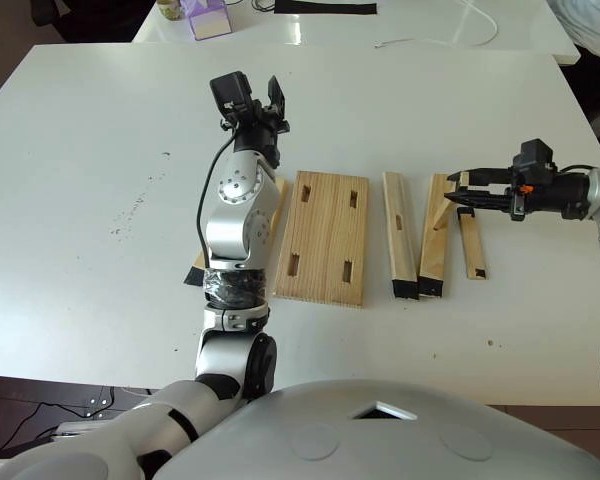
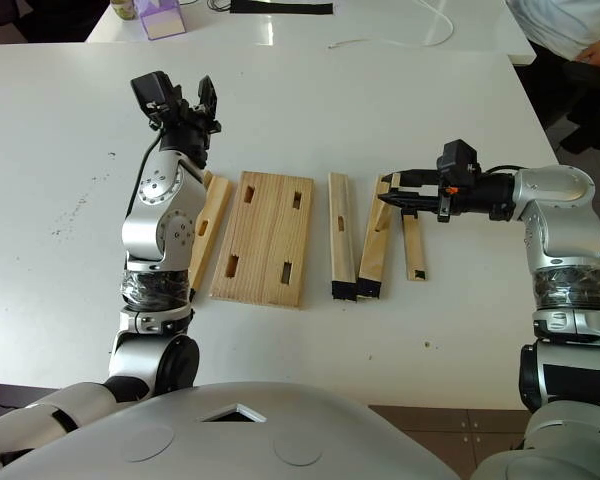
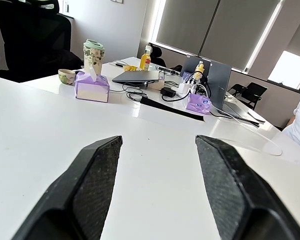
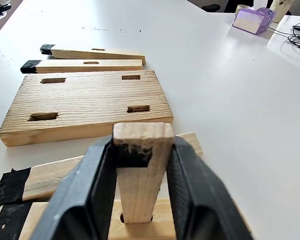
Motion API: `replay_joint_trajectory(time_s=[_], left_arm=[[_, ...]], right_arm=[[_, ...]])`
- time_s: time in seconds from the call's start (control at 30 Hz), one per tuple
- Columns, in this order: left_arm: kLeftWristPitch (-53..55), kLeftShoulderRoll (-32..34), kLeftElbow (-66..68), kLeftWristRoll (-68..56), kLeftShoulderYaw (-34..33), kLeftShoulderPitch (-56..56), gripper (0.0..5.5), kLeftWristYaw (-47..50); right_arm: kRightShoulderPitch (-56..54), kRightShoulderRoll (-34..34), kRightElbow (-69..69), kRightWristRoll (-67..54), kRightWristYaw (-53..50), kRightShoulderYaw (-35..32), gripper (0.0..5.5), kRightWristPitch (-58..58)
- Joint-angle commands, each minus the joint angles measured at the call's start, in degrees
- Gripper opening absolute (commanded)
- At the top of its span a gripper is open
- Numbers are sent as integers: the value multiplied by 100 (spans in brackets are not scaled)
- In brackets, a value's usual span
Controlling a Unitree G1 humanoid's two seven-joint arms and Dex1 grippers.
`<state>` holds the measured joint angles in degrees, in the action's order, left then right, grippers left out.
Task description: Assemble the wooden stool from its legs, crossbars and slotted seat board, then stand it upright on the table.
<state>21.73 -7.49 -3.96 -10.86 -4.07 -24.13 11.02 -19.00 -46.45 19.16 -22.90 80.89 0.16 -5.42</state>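
Head view: a seat board (image 1: 325,237) lies flat on the white tabletop (image 1: 100,150), the left hand (image 1: 260,98) raised beside it and the right hand (image 1: 458,193) over the legs (image 1: 435,240). Left wrist view: fingers (image 3: 90,190) spread wide, empty. Right wrist view: fingers (image 4: 90,185) clamp an upright crossbar (image 4: 140,170).

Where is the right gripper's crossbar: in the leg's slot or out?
In, apparently: the right gripper is shut on the crossbar, whose lower end enters the slot of a leg lying flat. How deep, cannot tell.

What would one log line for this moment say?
right gripper: shut on crossbar, end at leg hole | left gripper: open, empty | seat board: flat on table
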Motion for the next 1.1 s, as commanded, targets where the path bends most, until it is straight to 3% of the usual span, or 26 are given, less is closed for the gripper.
replay_joint_trajectory(time_s=[0.03, 0.47, 0.5, 0.87, 1.1], left_arm=[[41, -41, -5, 39, 3, -1, 273, 13], [65, 3, -39, 16, -75, -10, 273, 27], [72, -11, -89, 15, -85, 19, 273, 54], [137, -98, -385, 57, -84, 243, 273, 217], [254, -132, -582, 32, -99, 337, 273, 255]], right_arm=[[714, 40, 416, 627, -249, 424, 132, -94], [551, 191, 399, 338, -522, 277, 132, -138], [488, 225, 391, 267, -548, 227, 168, -161], [307, 261, -331, 114, -645, 79, 323, -914], [484, -60, -954, 76, -470, -16, 323, -1214]])
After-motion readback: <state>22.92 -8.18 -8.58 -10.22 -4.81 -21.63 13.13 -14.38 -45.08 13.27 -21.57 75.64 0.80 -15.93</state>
